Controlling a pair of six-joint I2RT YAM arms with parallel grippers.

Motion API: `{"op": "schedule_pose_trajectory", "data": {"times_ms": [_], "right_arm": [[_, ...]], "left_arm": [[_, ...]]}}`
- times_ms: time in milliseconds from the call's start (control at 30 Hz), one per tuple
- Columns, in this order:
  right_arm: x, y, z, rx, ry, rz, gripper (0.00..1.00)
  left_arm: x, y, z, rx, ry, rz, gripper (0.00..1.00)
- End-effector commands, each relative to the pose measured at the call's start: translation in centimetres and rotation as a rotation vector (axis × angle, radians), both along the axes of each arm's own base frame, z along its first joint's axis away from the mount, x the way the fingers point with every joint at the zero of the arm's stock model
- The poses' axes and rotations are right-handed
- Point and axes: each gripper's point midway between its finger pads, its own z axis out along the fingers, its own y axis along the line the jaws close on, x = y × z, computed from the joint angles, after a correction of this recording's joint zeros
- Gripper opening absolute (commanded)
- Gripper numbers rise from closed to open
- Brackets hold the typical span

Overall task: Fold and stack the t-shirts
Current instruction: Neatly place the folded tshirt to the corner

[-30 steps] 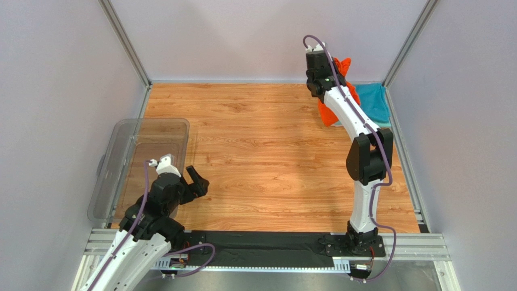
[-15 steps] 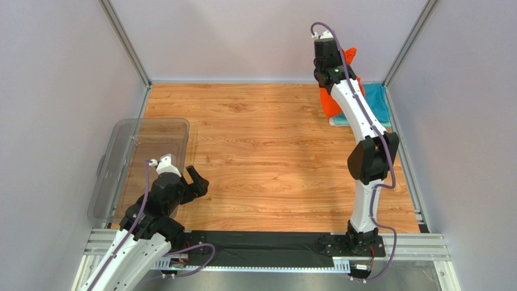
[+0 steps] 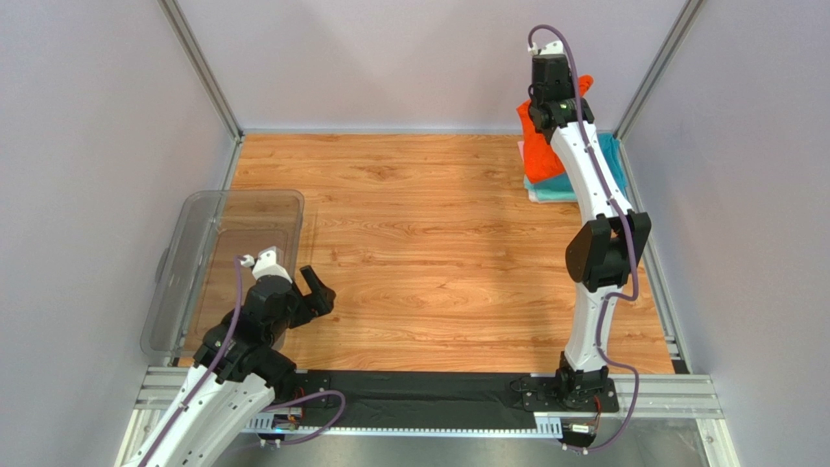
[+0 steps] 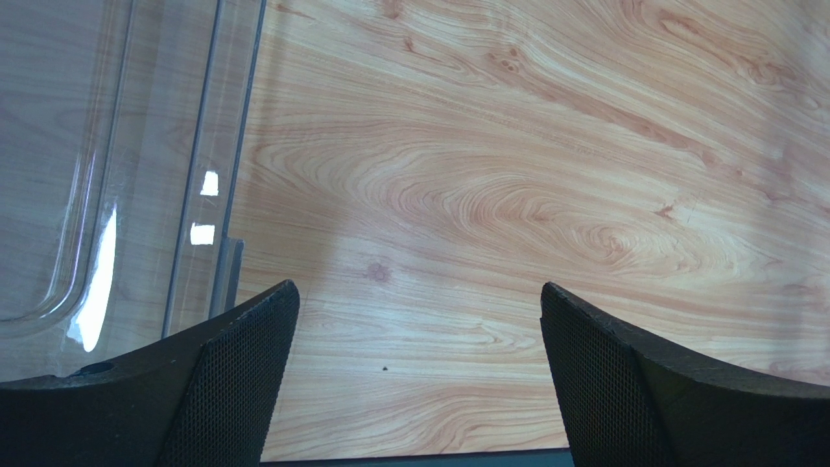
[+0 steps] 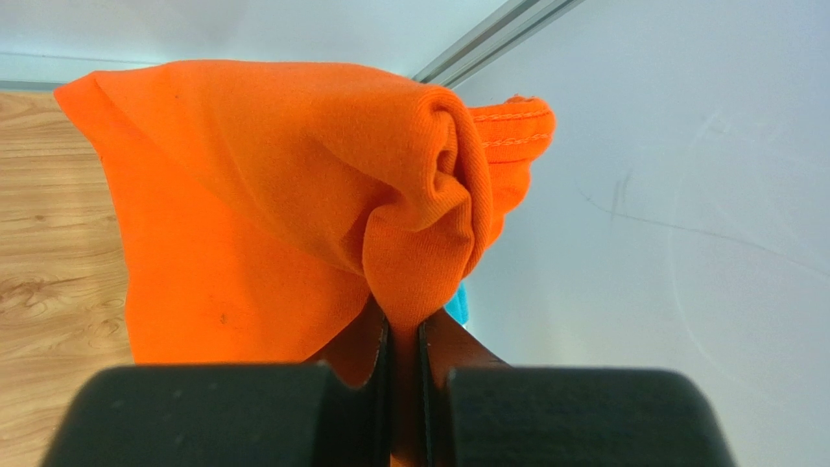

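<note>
From above, the clear tub [image 3: 244, 196] sits at the left edge of the wooden surface [image 3: 419, 243], and all the action is in the far corner, well apart from it on the opposite side. The right arm [image 3: 589, 185] stretches tall up into that corner, and the orange t-shirt [image 3: 538, 146] hangs bunched beside its wrist. A teal t-shirt [image 3: 608, 148] lies flat on the surface underneath, peeking out on either side of the arm. Whether the orange hem touches the teal one cannot be told from here. The left end effector [image 3: 300, 292] sits low, just beside the tub's near right corner, spread wide and carrying nothing. On to the left wrist view: two dark textured fingers [image 4: 234, 379] stand far apart with only bare wood grain between them, and the tub's transparent wall [image 4: 209, 146] runs up the left side, close to the left finger. Now the right wrist view: the right end effector [image 5: 404, 341] is clamped tight on a fold of orange fabric, jaws nearly together. The shirt balloons above them in a thick twist and drapes down the left side, with a stitched hem poking out on the right. A sliver of teal shows just behind the pinched fold, and a pale wall fills the right half.
</note>
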Motion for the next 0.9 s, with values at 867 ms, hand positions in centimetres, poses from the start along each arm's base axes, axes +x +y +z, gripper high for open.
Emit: {"op": "schedule_pose_trajectory", "data": {"times_ms": [867], "right_arm": [[5.6,-10.9,-9.9,0.219,-0.006,-0.121,0.13]], "left_arm": [[0.3,0.4,0.8,0.009,-0.006,0.030,1.00]]}}
